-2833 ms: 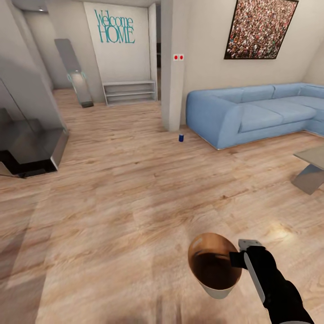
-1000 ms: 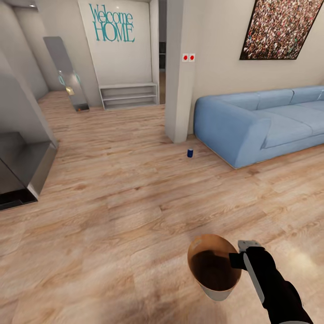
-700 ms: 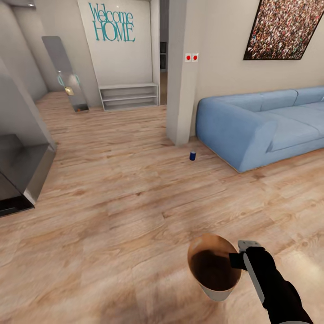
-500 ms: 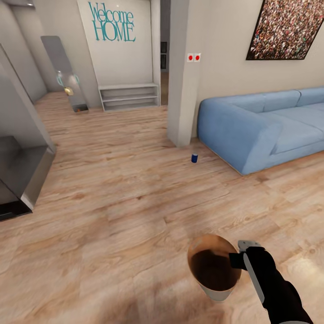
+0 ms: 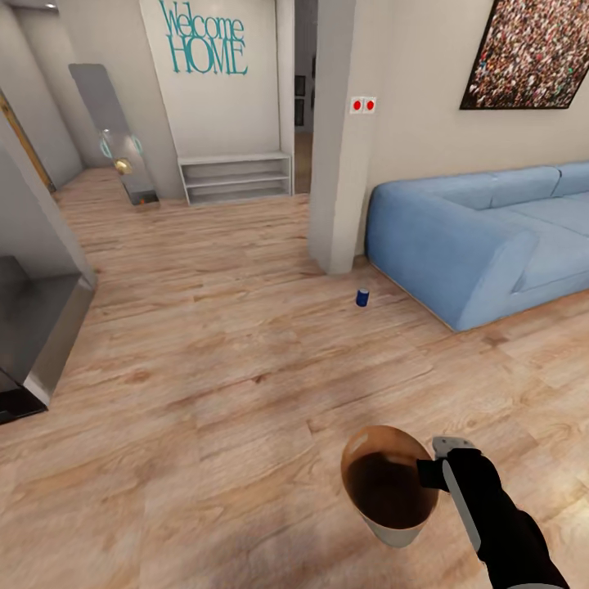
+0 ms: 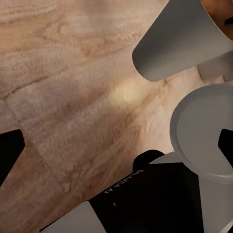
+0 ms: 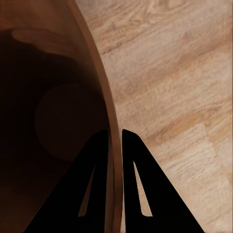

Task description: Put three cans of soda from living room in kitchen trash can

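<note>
- Head view: the right tool pinches the near-right rim of the tash can, which is carried above the wood floor with its dark inside facing up.
- Head view: one dark blue can of soda stands upright on the floor, well ahead of the tool, near the foot of the white pillar and just beside the front corner of the light-blue sofa.
- Left wrist view: the grey outer wall of the tash can shows above the floor; the left tool's fingers stand spread wide with nothing between them.
- Right wrist view: the right tool has one finger inside and one outside the copper rim of the tash can, pressed on it.
</note>
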You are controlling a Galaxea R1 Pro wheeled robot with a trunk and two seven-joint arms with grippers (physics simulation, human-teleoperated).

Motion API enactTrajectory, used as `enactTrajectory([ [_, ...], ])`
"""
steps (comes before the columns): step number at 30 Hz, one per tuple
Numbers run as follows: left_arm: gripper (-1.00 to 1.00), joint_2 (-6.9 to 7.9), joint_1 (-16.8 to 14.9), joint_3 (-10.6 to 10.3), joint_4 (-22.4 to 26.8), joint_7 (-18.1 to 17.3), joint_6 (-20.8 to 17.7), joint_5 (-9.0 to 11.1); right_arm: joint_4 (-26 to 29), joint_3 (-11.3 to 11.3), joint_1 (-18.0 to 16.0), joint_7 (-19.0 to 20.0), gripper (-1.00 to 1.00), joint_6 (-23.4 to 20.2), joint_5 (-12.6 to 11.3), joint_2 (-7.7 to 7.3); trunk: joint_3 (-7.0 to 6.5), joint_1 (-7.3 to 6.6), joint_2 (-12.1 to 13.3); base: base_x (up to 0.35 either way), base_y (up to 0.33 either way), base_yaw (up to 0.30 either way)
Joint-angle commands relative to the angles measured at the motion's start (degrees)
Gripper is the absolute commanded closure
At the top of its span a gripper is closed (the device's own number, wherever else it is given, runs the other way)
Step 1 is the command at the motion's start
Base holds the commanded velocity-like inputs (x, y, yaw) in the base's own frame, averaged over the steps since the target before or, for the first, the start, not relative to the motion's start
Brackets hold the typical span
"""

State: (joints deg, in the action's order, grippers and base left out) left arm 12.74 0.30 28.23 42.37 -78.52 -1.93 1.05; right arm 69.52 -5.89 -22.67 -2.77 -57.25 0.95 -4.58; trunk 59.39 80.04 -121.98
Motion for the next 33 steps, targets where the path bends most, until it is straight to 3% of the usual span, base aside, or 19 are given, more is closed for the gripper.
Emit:
enactTrajectory([
  [1,-1.00,0.00,0.01,0.01,0.00,0.01,0.00,0.00,0.01,0.00,-0.01,0.31,1.00,0.03,-0.60,0.01,0.00,0.00,0.00,0.342,0.112,0.000],
  [33,-1.00,0.00,0.00,0.02,0.00,0.01,0.00,0.01,0.01,0.00,-0.01,0.35,1.00,0.03,-0.60,0.01,0.00,0.00,0.00,0.342,0.112,0.000],
])
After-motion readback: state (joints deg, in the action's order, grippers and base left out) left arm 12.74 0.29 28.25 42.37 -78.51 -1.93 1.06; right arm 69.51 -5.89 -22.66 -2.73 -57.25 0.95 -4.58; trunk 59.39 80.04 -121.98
